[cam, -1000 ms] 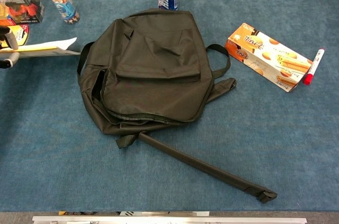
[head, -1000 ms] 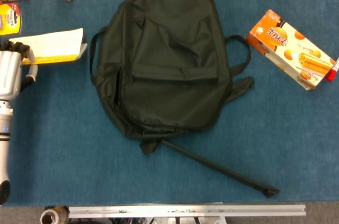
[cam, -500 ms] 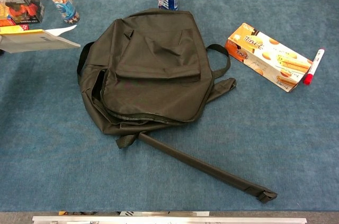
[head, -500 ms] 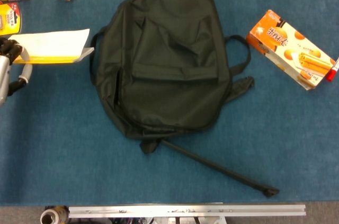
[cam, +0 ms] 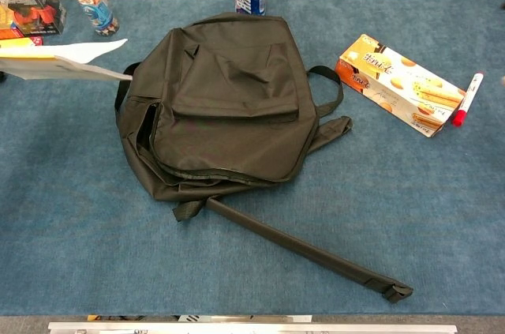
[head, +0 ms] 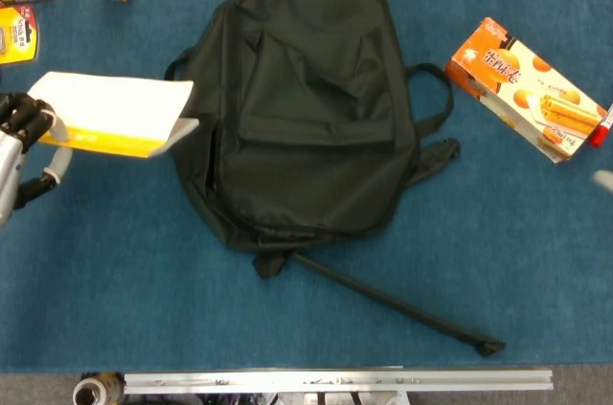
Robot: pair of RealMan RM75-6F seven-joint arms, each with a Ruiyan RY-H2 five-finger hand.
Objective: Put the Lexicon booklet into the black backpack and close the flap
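Black backpack (head: 306,108) lies flat mid-worktop, flap down. At nine o'clock our left hand (head: 21,137) pinches the Lexicon booklet (head: 115,113) level, edge at the bag's side opening, we reckon for insertion. Right hand barely seen, at the right edge.

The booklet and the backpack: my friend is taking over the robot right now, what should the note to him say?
Left hand grips the Lexicon booklet by its left end, in the air, its right corner reaching the black backpack at the left side.
Right hand: just in view at the right edge.
Backpack lies flat on the blue table, side opening facing the booklet.
Done: booklet picked up.
Left: slide it in, close the flap.
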